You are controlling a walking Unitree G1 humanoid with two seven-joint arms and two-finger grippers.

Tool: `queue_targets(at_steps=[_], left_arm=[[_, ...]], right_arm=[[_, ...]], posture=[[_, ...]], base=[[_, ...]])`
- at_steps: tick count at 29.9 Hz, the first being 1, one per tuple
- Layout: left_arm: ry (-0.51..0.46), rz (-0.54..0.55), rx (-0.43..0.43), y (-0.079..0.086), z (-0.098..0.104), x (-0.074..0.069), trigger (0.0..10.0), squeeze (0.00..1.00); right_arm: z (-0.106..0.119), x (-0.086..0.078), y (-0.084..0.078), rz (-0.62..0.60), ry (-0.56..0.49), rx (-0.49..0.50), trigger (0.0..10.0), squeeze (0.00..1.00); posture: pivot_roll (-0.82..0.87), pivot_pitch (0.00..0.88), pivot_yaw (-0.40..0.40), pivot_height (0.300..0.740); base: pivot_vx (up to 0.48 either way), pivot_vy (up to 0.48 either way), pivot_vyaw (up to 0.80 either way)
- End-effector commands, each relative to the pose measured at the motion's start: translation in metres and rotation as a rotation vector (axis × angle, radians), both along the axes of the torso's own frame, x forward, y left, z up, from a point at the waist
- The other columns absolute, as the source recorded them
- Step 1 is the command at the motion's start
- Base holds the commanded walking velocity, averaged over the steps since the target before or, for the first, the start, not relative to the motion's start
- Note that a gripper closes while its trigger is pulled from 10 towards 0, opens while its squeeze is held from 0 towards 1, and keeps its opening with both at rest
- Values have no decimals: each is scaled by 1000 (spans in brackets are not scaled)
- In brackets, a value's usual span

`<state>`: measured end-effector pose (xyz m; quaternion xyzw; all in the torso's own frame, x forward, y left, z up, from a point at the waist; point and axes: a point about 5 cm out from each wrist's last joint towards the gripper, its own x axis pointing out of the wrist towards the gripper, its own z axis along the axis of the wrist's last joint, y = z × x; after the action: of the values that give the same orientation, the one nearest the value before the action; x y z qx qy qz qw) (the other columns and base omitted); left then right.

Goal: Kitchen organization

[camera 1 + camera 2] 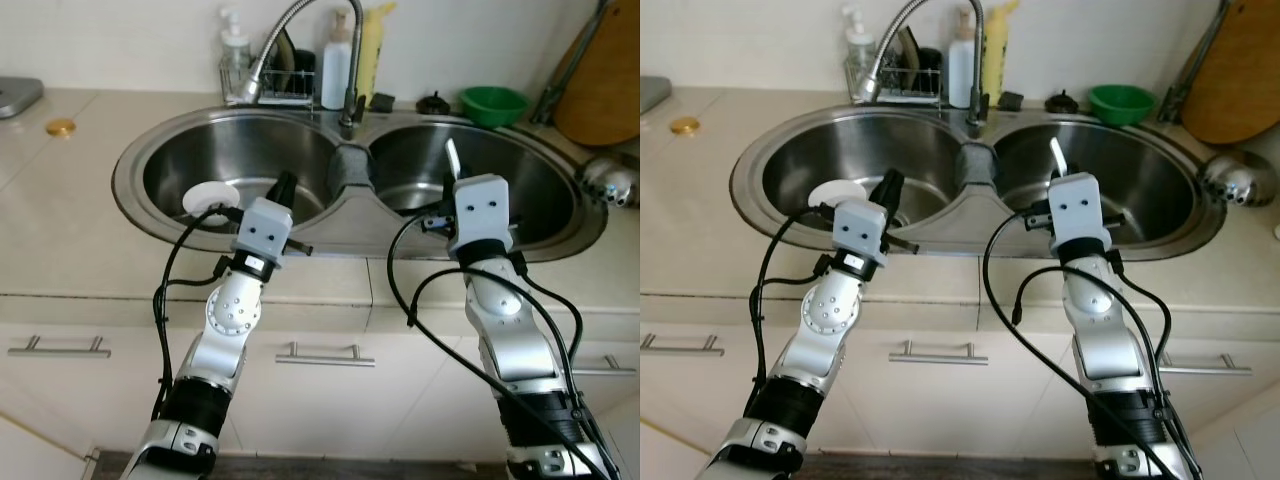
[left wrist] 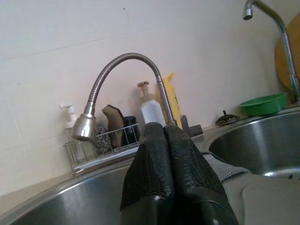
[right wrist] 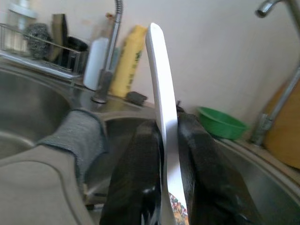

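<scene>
Nearest, the right gripper point(image 3: 165, 140) pinches a thin white plate point(image 3: 161, 108) edge-on between its black fingers point(image 3: 136, 168), holding it upright over the right basin point(image 1: 520, 190) of the steel double sink. The left gripper point(image 2: 164, 140) has its fingers pressed together with nothing between them, poised over the left basin point(image 1: 190, 160), just beside a white dish point(image 1: 208, 197) lying there. Between the two grippers a grey cloth point(image 1: 350, 170) drapes the divider. Beyond them stand the gooseneck faucet point(image 1: 300, 20), a wire rack point(image 1: 270, 92) and a green bowl point(image 1: 493, 103).
</scene>
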<state>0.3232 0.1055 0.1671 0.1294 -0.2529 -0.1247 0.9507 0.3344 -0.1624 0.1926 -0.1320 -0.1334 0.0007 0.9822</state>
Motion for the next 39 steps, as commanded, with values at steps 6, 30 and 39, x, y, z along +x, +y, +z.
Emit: queue_targets(at_steps=[6,30,39], left_arm=[[-8,-23,7,-8,3,1,10000,0],[11,-32,6,-8,0,1,10000,0],[31,-33,-20,-8,-2,0,10000,0]], right_arm=[[-11,26,-11,9,94,126,10000,47],[-20,35,-27,-99,3,204,10000,1000],[-12,11,-12,-57,-75,232,10000,0]], posture=[[113,0,-43,740],[128,0,-44,740],[118,0,-42,740]], base=[[0,0,0],[0,0,0],[0,0,0]])
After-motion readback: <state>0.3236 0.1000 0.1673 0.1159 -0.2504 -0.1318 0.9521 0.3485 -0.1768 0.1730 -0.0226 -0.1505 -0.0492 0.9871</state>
